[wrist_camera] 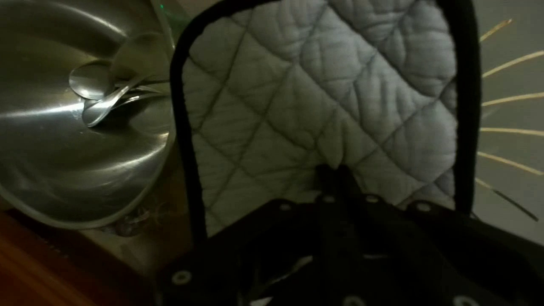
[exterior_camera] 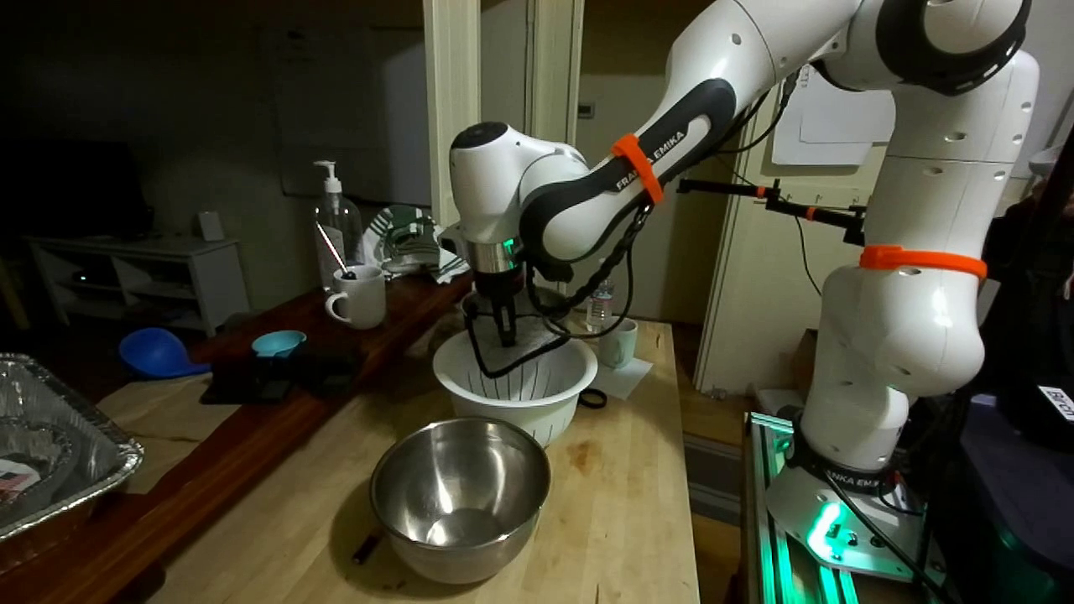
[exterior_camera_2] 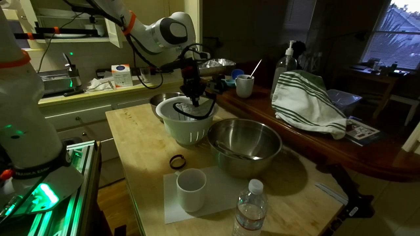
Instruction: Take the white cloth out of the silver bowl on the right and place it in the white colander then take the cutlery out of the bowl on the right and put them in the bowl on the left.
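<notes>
The jaws pinch a fold of that quilted pot holder [wrist_camera: 323, 85] over the white colander [exterior_camera_2: 187, 132]; soft and light, I'd guess. Spoons [wrist_camera: 91, 81] in the mixing bowl [exterior_camera_2: 242, 167] look slippery; I'd take the handles [wrist_camera: 124, 89].

Pinches the white cloth [wrist_camera: 263, 93], quilted and black-edged, in the gripper [wrist_camera: 335, 169]; left of the cloth, shows a silver bowl [wrist_camera: 42, 170] with spoons [wrist_camera: 90, 83] inside; right of the cloth, a slotted colander [wrist_camera: 510, 114].

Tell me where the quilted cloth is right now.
In the wrist view, the quilted cloth is mid-picture, pinched in the end effector, between the steel bowl on the left and the white colander on the right.
</notes>
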